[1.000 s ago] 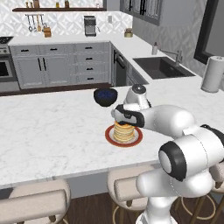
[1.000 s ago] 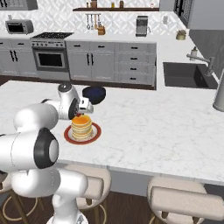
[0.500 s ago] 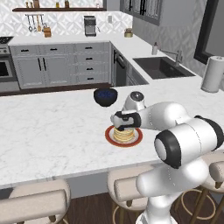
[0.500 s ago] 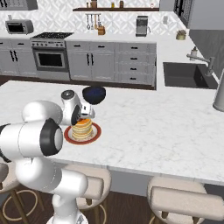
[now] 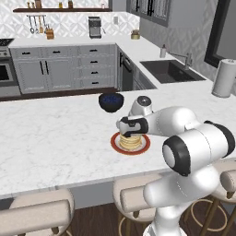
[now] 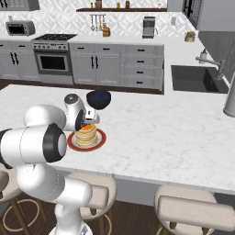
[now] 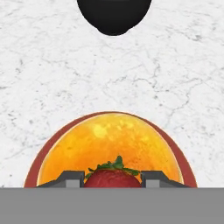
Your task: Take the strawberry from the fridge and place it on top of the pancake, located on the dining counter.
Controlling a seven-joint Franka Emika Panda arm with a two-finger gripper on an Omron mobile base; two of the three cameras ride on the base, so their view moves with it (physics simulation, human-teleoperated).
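Note:
My gripper [image 7: 113, 179] is shut on a red strawberry [image 7: 113, 176] with green leaves, directly over the pancake [image 7: 109, 142]. The pancake is a golden stack on a round red plate [image 7: 36, 164]. The plate stands on the white marble dining counter [image 5: 55, 143]. Seen from the left base, the gripper [image 5: 129, 132] hangs just above the pancake [image 5: 130, 142]. From the right base, the gripper [image 6: 88, 124] hovers over the pancake [image 6: 86, 134] on its plate [image 6: 72, 142]. The fridge is out of view.
A dark blue-black bowl [image 5: 111, 102] sits on the counter just beyond the plate, also seen as bowl [image 6: 98, 99] and bowl [image 7: 113, 15]. Beige stools [image 5: 41, 212] line the near edge. A sink [image 5: 170, 71] and a paper towel roll [image 5: 224, 77] are at the right.
The hand has come down a little toward the pancake with the strawberry still held, and the arm's elbow has swung outward. Plate, pancake and bowl have not moved.

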